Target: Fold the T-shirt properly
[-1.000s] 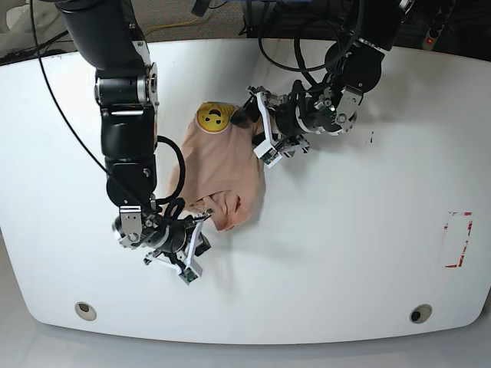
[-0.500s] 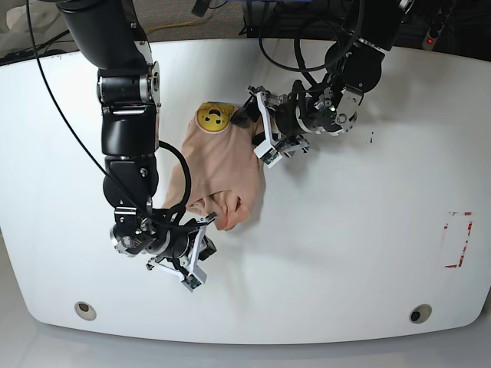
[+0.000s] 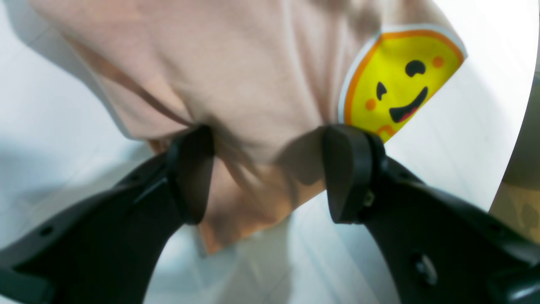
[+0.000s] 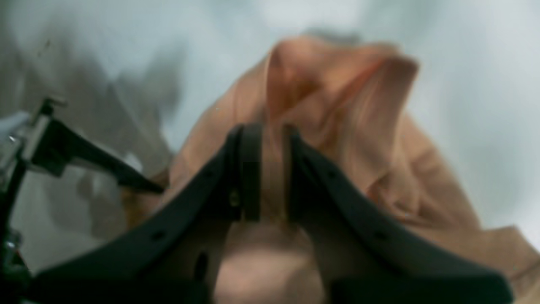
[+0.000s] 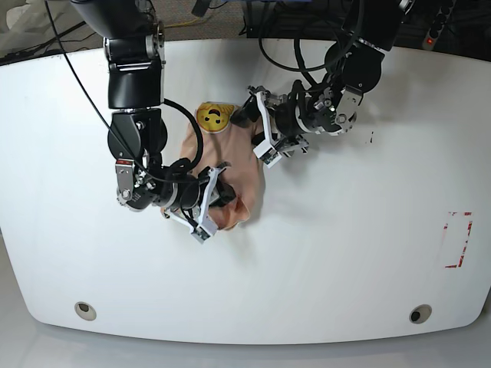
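- I am looking at the T-shirt (image 5: 222, 165) lying bunched in a narrow heap on the white table (image 5: 345, 253), slack under my two grippers.
- My right gripper (image 4: 266, 177) is empty above the peach fabric; its two dark jaws are standing almost together with cloth showing through the gap between them.
- Past those right fingertips the cloth is rising in a rumpled peak, and more of it is trailing off to the side and below; this wrist view is blurred, so I cannot make out finer folds.
- In the base view the right gripper (image 5: 215, 201) is sitting over the near end of the heap, with a loose lobe of fabric just beside it.
- My left gripper (image 3: 265, 173) is standing wide, one jaw on each side of a gathered edge of the shirt; the cloth is running between the jaws without being squeezed, and I cannot tell whether the pads are touching it.
- Just beyond the left gripper's one finger the yellow bear-face print (image 3: 400, 80) is showing, smiling, with an orange outline.
- In the base view the left gripper (image 5: 265, 134) is resting at the far end of the heap, the print (image 5: 215, 117) close beside it.
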Available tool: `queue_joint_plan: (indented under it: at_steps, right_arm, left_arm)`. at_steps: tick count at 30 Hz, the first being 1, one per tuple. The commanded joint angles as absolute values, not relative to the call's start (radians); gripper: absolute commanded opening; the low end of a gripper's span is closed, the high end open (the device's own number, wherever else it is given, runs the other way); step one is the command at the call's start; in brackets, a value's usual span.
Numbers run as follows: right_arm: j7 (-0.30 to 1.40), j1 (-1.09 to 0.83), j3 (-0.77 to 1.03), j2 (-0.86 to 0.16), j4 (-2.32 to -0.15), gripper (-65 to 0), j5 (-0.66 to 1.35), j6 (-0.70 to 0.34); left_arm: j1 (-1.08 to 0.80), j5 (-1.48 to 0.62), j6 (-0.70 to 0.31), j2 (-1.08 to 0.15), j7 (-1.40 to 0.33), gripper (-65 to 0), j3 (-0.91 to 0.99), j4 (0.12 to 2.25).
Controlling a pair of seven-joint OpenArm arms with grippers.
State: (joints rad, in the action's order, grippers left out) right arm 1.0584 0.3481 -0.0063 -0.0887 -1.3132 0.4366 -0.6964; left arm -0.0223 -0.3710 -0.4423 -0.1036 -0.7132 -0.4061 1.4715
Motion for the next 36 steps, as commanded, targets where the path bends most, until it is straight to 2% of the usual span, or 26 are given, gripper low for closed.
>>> queue_joint_plan:
  at_steps: [1, 7, 14, 20, 23, 28, 32, 36]
  right_arm:
    - [1.007, 0.371, -0.002, -0.094, -1.325, -57.1, 0.392, -0.698]
    - [0.885, 0.387, -0.002, -0.142, -1.259, -57.1, 0.213, -0.698]
    - [0.750, 0.489, -0.002, -0.196, -1.115, -57.1, 0.130, -0.698]
    - [0.661, 0.562, -0.002, -0.199, -1.015, -57.1, 0.081, -0.698]
    - [0.714, 0.575, -0.002, -0.199, -1.050, -57.1, 0.110, -0.698]
    - [0.905, 0.562, -0.002, -0.196, -1.222, -57.1, 0.254, -0.698]
    - [1.044, 0.504, -0.002, -0.191, -1.360, -57.1, 0.410, -0.698]
    - [1.109, 0.429, -0.002, -0.189, -1.422, -57.1, 0.533, -0.698]
  left_arm:
    - [-0.028, -0.344, -0.435, -0.108, -0.777, -26.4, -0.407, 1.468]
    - [-0.030, -0.344, -0.435, -0.110, -0.777, -26.4, -0.407, 1.468]
    - [-0.030, -0.346, -0.435, -0.128, -0.777, -26.4, -0.429, 1.468]
    - [-0.030, -0.344, -0.435, -0.128, -0.777, -26.4, -0.429, 1.468]
    - [-0.030, -0.344, -0.435, -0.128, -0.777, -26.4, -0.429, 1.468]
    - [-0.030, -0.344, -0.435, -0.128, -0.777, -26.4, -0.429, 1.468]
    - [-0.028, -0.344, -0.435, -0.128, -0.777, -26.4, -0.429, 1.468]
    - [-0.028, -0.344, -0.435, -0.128, -0.777, -26.4, -0.424, 1.468]
